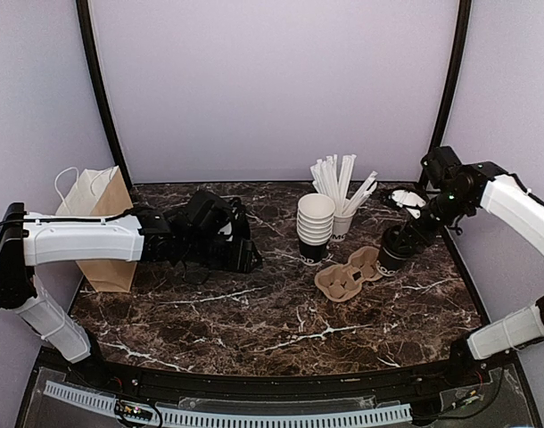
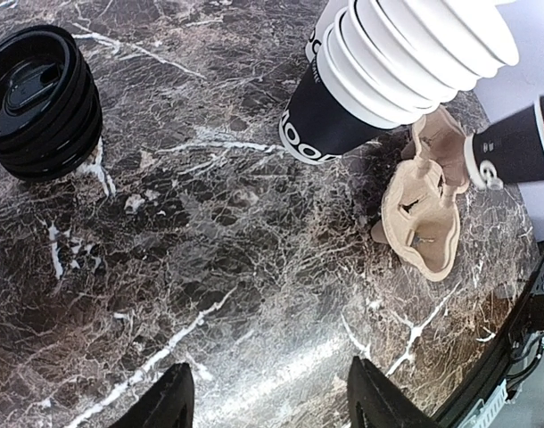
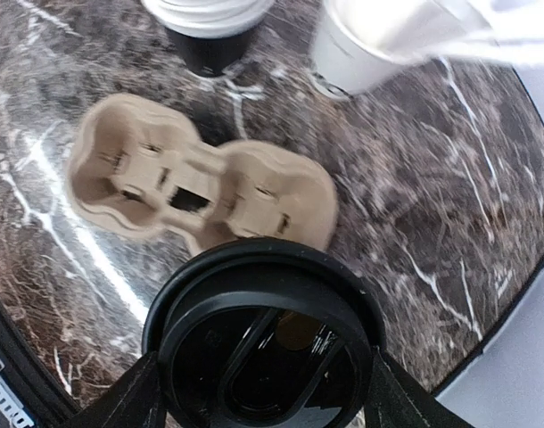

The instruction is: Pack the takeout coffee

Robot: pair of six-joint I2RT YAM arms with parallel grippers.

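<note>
A dark marble table [image 1: 254, 312] is shown, with a brown paper bag [image 1: 107, 223] standing to the left of the left gripper [image 2: 267, 397]. That gripper's fingers are spread wide over bare stone, and a stack of black lids [image 2: 40, 89] lies ahead to its left. The pulp cup carrier [image 3: 192, 183] is seen just ahead of the right gripper [image 3: 265, 397], by which the takeout coffee [image 3: 267, 348] is clasped at the carrier's near end.
</note>
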